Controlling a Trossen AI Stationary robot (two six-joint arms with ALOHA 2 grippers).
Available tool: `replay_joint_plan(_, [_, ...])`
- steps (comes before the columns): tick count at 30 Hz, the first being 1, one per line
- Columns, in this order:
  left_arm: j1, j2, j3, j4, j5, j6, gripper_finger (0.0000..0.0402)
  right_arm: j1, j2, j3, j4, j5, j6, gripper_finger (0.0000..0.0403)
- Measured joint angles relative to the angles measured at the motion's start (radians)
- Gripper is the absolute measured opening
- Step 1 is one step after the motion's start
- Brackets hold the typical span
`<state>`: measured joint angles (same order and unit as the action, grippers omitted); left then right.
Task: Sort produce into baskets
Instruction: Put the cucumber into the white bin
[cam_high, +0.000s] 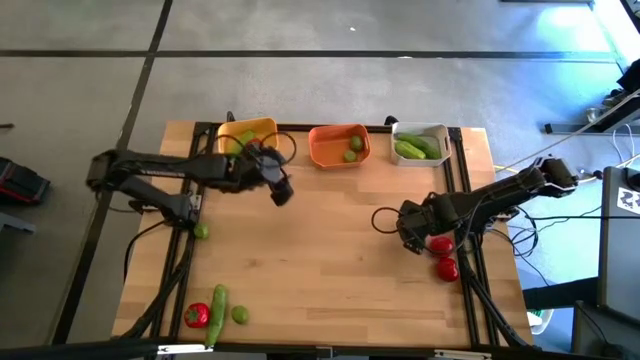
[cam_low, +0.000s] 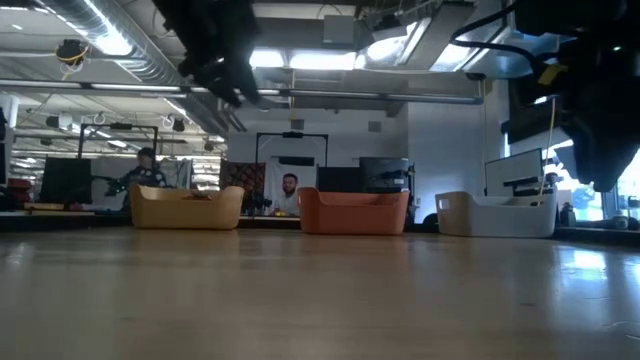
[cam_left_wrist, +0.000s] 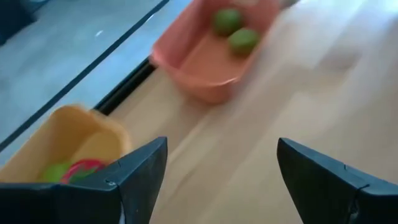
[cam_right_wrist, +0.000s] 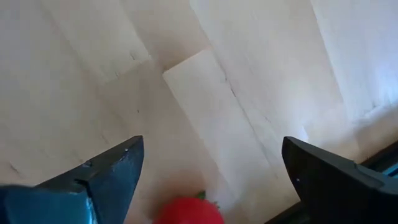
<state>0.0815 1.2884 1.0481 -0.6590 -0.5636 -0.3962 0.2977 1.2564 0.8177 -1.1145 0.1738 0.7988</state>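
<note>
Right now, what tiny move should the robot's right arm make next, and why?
Probably move the right tool left, away from the small red rounded tomato piece. Its fingers stand open and empty to the left of that piece, which lies loose on the wooden table, not yet in a basket.

You look straight down on the whole tabletop (cam_high: 330, 250) from above. Your low camera sits at tabletop height, facing the three baskets, which both views share. Your wrist cameras look down close, the left also catching the orange basket (cam_left_wrist: 199, 65).
</note>
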Motion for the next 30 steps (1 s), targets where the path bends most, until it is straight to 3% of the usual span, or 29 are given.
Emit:
replay_joint_plan(12, [0.11, -0.007, 0.0, 0.011, 0.033, 0.132, 0.0299, -0.006, 0.0, 0.0, 0.011, 0.087, -0.053, 0.0369])
replay_joint_plan(18, [0.195, 0.005, 0.0, 0.014, 0.031, 0.127, 0.0317, -0.006, 0.0, 0.0, 0.107, 0.164, -0.116, 0.0369])
replay_joint_plan(26, [0.363, 0.045, 0.0, -0.024, 0.017, 0.13, 0.0342, -0.076, 0.0, 0.0, 0.186, 0.202, -0.214, 0.0369])
replay_joint_plan(30, [0.469, 0.046, 0.0, -0.108, 0.066, 0.11, 0.0343, -0.122, 0.0, 0.0, 0.202, 0.202, -0.276, 0.0369])
